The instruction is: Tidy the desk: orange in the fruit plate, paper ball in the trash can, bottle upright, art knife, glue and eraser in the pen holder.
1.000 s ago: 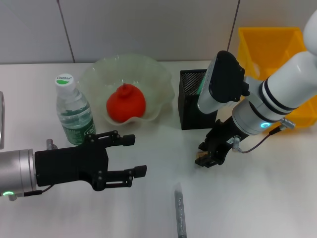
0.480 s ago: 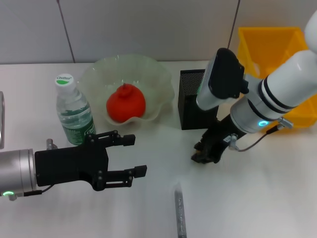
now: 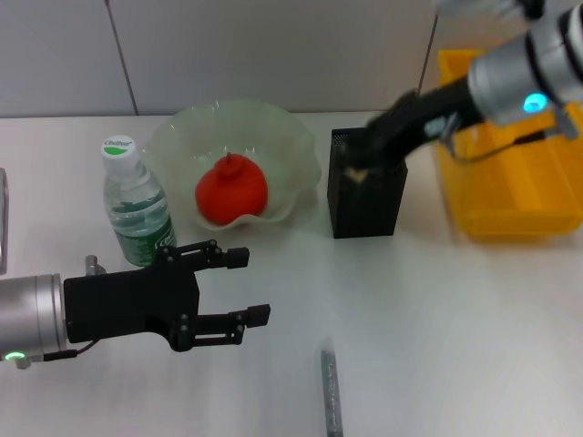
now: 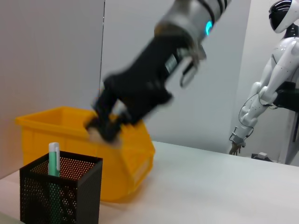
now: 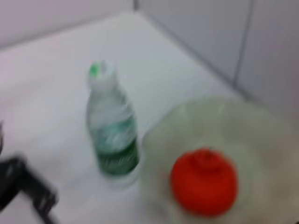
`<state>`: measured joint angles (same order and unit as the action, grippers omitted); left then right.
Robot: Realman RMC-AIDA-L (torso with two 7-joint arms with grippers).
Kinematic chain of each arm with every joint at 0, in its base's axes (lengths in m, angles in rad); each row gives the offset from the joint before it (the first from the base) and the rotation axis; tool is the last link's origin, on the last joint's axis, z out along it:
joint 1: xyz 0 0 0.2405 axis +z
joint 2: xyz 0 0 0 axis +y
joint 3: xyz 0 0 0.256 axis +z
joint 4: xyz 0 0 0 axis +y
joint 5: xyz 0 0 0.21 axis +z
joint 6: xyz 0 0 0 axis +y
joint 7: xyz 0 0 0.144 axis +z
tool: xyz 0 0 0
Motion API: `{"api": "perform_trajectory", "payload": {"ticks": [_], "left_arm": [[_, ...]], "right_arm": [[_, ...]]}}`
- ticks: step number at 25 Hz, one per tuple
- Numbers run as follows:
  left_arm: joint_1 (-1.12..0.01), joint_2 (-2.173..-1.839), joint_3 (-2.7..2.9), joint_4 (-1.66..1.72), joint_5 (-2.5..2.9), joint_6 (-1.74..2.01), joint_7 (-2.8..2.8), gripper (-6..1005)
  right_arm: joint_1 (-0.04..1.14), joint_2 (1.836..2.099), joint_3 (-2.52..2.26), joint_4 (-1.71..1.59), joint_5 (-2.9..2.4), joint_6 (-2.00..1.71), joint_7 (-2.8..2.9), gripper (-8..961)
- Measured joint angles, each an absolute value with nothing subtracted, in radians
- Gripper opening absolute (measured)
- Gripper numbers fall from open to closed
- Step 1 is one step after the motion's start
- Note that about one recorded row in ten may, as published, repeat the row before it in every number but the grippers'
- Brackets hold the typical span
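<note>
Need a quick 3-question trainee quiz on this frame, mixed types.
1. True or false: the bottle stands upright.
2. What lies in the fruit plate? A) paper ball B) orange C) eraser
3. Fill in: the right pincer, holding a small pale item, is over the black mesh ____.

Key: 1 true. 2 B, the orange. 3 pen holder. The left pincer hovers open over the table near the bottle.
</note>
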<state>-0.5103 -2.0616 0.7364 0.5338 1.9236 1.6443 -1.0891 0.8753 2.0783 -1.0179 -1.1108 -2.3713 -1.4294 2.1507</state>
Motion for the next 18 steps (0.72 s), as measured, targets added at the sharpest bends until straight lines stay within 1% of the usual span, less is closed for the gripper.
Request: {"api": "perform_trajectory", "payload": {"ticks": [6,10,14,18], "left_arm": [[-0.511,-2.062,0.739,0.534,1.924,1.65,-1.089,731],[-0.511,-2.062,0.737,0.534,1.924,1.659,-1.089,730],[-0.51,-2.062,0.736,0.533,1.924,1.661,-1.09,729],[-0.509,-2.062,0.736,0.532,1.924,1.663,-1.09,727]], "right_arm": [[0.878,2.072,-0.982,-1.112,-2.4,-1.34,2.213,263],[0.898,2.072,-0.99,-1.037,-2.457,-1.243,2.238,266],[0.925,2.069,-0.99,-0.978,-2.473,-1.231,2.238,269],[0.941,2.072,-0.989,-0.927,-2.503,-1.204,2.239,272]]}}
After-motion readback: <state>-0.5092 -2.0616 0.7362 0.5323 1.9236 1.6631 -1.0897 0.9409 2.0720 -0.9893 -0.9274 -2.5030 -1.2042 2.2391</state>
